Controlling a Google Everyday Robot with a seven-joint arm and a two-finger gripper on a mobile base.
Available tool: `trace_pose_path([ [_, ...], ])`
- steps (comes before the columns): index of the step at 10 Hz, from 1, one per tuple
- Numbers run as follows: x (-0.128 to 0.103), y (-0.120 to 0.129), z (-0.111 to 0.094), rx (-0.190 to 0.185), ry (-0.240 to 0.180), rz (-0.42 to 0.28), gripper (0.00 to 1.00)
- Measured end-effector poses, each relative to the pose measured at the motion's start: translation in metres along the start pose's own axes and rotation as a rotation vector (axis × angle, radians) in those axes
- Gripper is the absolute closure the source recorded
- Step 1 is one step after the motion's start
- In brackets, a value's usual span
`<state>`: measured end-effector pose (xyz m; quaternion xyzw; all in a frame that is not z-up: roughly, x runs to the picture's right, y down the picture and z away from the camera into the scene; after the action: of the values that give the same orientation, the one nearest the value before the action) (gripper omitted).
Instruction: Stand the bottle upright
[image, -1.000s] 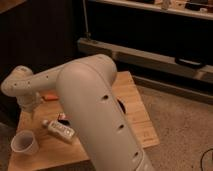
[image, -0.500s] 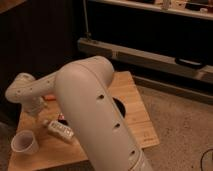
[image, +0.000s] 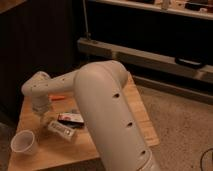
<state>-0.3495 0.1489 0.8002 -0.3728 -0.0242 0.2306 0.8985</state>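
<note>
The bottle (image: 62, 130) lies on its side on the wooden table (image: 142, 125), pale with a printed label, its long axis running left to right. My gripper (image: 45, 119) hangs from the white wrist just above and left of the bottle's left end. The gripper stands open and holds nothing. My thick white arm (image: 107, 110) crosses the middle of the view and hides much of the table behind it.
A white paper cup (image: 24, 142) stands at the table's front left corner. A flat dark box with a red-white label (image: 71, 119) lies just behind the bottle. A small orange thing (image: 58, 97) lies further back. Dark shelving stands beyond the table.
The wrist and gripper have moved down and slightly right, closer to the bottle's left end. The bottle, cup and box have not moved.
</note>
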Motion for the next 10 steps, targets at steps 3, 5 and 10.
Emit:
trace_pose_path([
  [3, -0.0023, 0.0053, -0.0008, -0.013, -0.012, -0.017, 0.36],
  [5, -0.0030, 0.0076, -0.0007, -0.021, -0.017, -0.025, 0.36],
  [10, -0.0036, 0.0073, 0.0001, -0.092, -0.054, -0.055, 0.36],
])
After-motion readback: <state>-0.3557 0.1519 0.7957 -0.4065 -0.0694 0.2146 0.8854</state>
